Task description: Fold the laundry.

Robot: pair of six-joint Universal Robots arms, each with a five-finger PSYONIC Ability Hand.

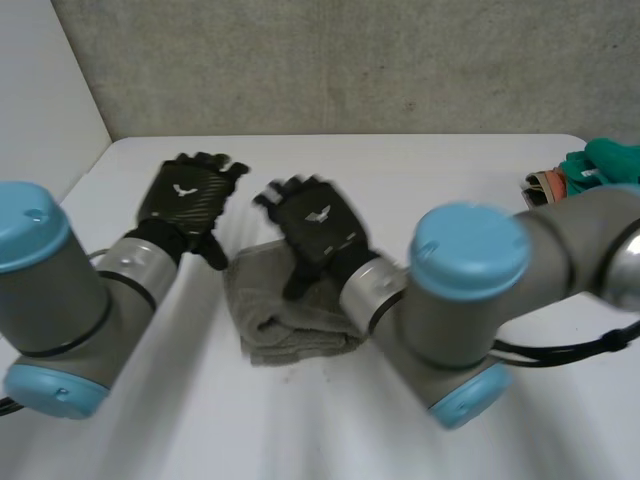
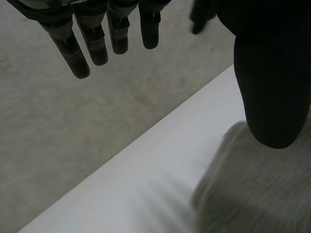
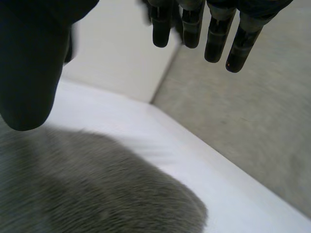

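Note:
A grey towel lies folded in a small bundle at the middle of the white table. My right hand hovers over the towel's far edge, open, its fingers straight and holding nothing; the grey towel spreads below its palm. My left hand hangs open just beside the towel's left side, fingers straight, with the towel's edge below its thumb. Neither hand touches the cloth.
A heap of green and other coloured laundry sits at the table's far right edge. A grey wall runs behind the table, with a white panel at the left.

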